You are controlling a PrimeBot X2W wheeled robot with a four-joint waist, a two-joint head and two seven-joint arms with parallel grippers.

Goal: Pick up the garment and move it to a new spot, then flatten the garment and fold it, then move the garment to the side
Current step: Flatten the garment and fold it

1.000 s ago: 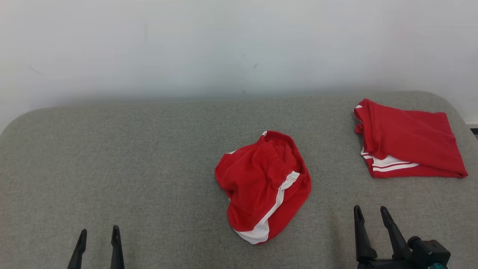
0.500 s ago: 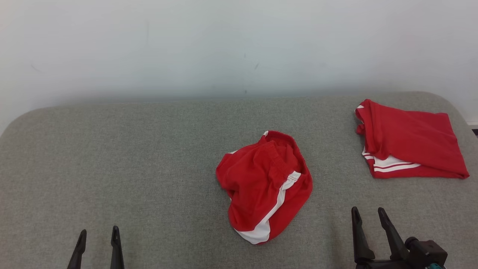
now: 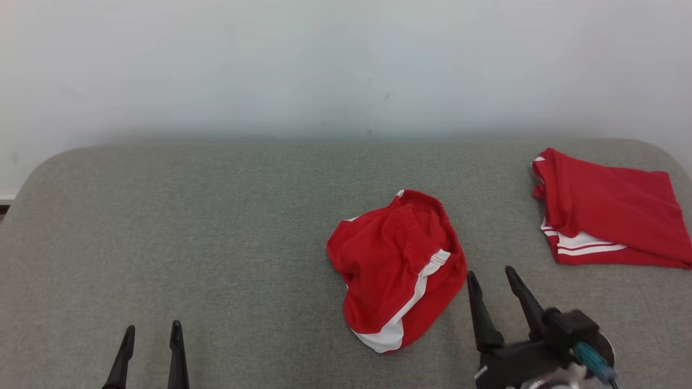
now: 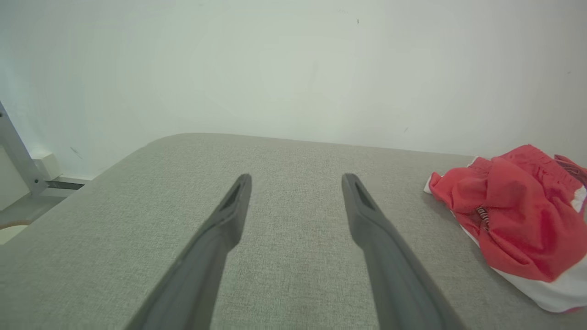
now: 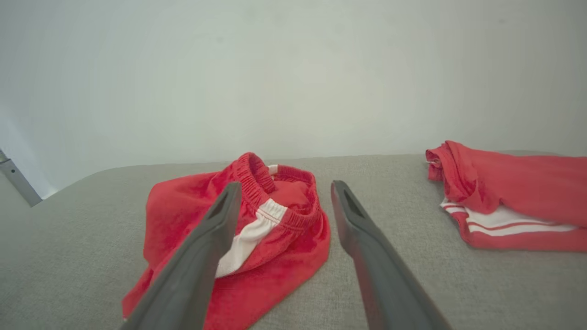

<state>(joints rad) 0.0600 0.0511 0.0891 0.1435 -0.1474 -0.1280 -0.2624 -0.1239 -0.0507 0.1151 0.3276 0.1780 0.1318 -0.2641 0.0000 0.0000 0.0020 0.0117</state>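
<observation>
Red shorts [image 3: 397, 267], white-striped, crumpled midway on grey upholstered surface [image 3: 216, 243], long axis near-to-far. Lying just left of right gripper [image 3: 491, 272], jaws wide, empty: the nearer arm. Left gripper [image 3: 152, 326] well apart at near left, likewise wide, empty.

The right gripper [image 5: 285, 184] rises from 6 o'clock, its fingers spread and empty. Crumpled red shorts [image 5: 183, 206] lie at 8 o'clock on the grey cushion [image 5: 403, 284], and a folded red garment [image 5: 518, 192] lies at 3 o'clock.
</observation>
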